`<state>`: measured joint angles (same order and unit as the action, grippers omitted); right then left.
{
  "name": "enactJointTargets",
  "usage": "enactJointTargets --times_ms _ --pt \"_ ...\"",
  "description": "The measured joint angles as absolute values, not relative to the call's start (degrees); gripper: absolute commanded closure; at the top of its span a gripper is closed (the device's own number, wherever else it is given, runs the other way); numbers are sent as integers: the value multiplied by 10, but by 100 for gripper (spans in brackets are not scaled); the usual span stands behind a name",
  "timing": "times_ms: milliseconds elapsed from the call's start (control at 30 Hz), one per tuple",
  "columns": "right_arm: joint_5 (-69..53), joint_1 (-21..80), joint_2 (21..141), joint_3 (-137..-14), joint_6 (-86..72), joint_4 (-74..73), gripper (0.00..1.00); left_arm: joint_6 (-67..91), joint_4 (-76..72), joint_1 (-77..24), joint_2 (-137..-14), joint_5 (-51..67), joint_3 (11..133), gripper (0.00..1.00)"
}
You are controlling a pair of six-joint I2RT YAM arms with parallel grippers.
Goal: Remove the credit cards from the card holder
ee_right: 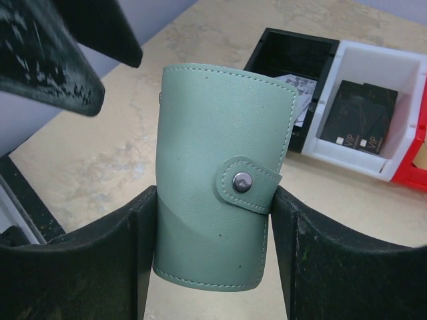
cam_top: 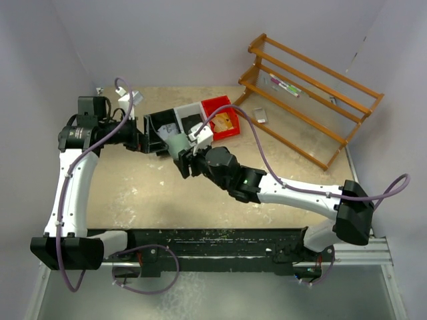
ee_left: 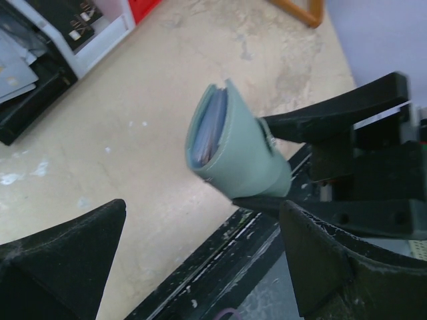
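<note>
Pale walls (cam_top: 200, 40) enclose a scuffed tan table (cam_top: 133, 193). Mid-table, the right gripper (ee_right: 213, 200) clamps the snapped-shut card holder (ee_right: 220, 133) by its sides. The left gripper (ee_left: 203, 213), at its 9 o'clock, gapes wide and empty. Toward 12 o'clock, a black bin (ee_right: 293, 47) holds papers (ee_right: 297, 87), a white bin (ee_right: 393, 67) dark cards (ee_right: 357, 117), and a red bin (ee_right: 417, 167) sits beside them.

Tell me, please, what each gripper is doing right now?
Left gripper: open, holding nothing.
Right gripper: closed on the wallet, its snap fastened.
</note>
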<state>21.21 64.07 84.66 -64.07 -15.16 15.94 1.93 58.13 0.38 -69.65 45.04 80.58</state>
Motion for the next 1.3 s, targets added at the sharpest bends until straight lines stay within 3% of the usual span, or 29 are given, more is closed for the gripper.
enactJointTargets --times_ms 100,367,467,633,800,900,1033,1300 --pt "212 652 847 -645 -145 161 39 44 575 9 -696 493 818 0" --pt "215 678 847 -676 -130 167 39 67 573 11 -692 543 823 14" --pt "215 684 848 -686 -124 168 38 67 580 11 -692 548 823 31" --pt "216 693 849 -692 -115 172 37 67 584 14 -692 560 823 68" --pt "220 697 853 -692 -109 171 27 68 588 18 -693 577 823 100" --pt "218 697 856 -694 -116 168 17 65 595 19 -694 578 823 100" --pt "202 686 859 -709 -147 144 15 51 614 20 -699 572 823 100" --pt "201 652 839 -738 -227 53 29 23 635 22 -700 513 835 100"
